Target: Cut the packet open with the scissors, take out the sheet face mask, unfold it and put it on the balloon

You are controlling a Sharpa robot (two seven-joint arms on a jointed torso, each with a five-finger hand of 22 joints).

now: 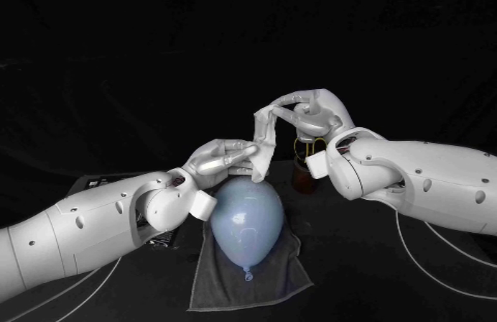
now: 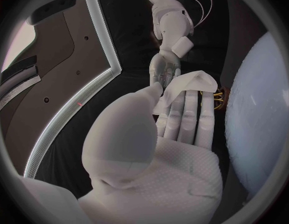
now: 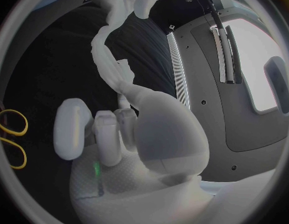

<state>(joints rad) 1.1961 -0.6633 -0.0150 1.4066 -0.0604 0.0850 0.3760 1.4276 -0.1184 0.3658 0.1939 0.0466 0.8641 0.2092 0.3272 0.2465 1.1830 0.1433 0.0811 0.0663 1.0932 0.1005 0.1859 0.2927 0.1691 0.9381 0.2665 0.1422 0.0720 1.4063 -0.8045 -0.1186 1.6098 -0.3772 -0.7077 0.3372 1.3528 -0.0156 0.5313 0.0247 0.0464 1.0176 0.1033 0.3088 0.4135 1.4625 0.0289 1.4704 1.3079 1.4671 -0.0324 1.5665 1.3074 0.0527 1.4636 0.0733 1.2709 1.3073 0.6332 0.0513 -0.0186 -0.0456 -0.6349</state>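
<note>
Left hand [image 1: 223, 158] and right hand [image 1: 316, 117] are each pinching, fingertips closing on one shared item. Dark grey cloth towel [image 1: 279, 275] is lying on black table [image 1: 358, 268], carrying pale blue oval rubber balloon [image 1: 246, 218]. Thin white sheet face mask [image 1: 266, 131] is hanging stretched between both pinches, just above balloon's far end.

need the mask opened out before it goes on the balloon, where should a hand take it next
Likely a free edge at the lower end of the mask, approached from the robot's near side. It hangs as a narrow bunched strip: the right hand holds its top, the left hand pinches its left edge about midway down, so the lower end is bare.
</note>
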